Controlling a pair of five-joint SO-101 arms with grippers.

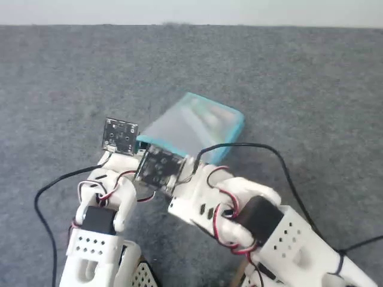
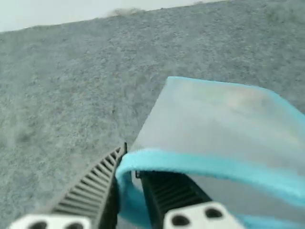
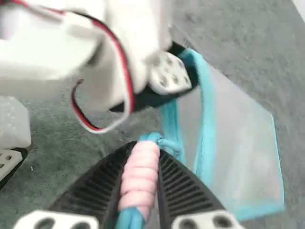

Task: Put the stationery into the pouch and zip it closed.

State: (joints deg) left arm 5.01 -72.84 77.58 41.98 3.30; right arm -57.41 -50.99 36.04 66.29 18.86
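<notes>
Surface, high view: grey felt-like tabletop [image 1: 311,78] running back to a pale wall [image 1: 239,11].
Pouch, high view: translucent pouch [image 1: 194,122] with cyan edging, near edge held up off the tabletop by the left gripper, just beyond both wrists. Faint shapes showing through its wall, too hazy to name. Near edge hidden under the camera boards.
Arms, high view: left arm [image 1: 105,206] and right arm [image 1: 239,209] side by side, both wrists meeting at the near edge of the pouch.
Left fingers, left wrist view: left fingers [image 2: 93,188] clamped on the cyan rim at one corner of the pouch, with the rim pinched between the ribbed pads.
Pouch, left wrist view: frosted body stretching away beyond the fingers, over the tabletop.
Right fingers, right wrist view: right fingers [image 3: 183,188] closed tight on a pink ribbed pull [image 3: 141,174], joined by a cyan loop to the rim of the pouch.
Neighbour, right wrist view: left fingers just ahead of the pull, gripping the same cyan rim.
Zip, right wrist view: cannot tell how far the slider sits along the rim, or whether the teeth are meshed.
Done, as a judgement: loading probably finished, going by the shapes inside; one corner anchored, pull in hand.
Left, as a judgement: zip likely mid-closure, with the run to the end and both releases remaining.
</notes>
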